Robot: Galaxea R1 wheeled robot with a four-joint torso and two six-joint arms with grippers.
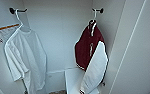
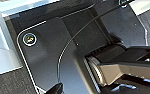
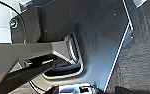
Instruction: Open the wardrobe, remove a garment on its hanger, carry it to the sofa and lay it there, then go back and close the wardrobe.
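Wardrobe (image 1: 131, 50) stood open; garment (image 1: 87, 47) hung on hanger (image 1: 94, 15) from right peg (image 1: 100, 10), sleeve bottom cut off. Can't tell jaw state on either arm.

No word, number or brand can be read anywhere. The one sign is a white notice (image 1: 4, 32) on the inner left wall of the wardrobe (image 1: 58, 32), beside the white T-shirt (image 1: 26, 57); it has an orange stripe across its top and small round symbols below, with faint lines of print too blurred to make out. In the left wrist view a small round emblem (image 2: 30, 39) with a tiny orange mark sits on the robot's dark plate, also unreadable
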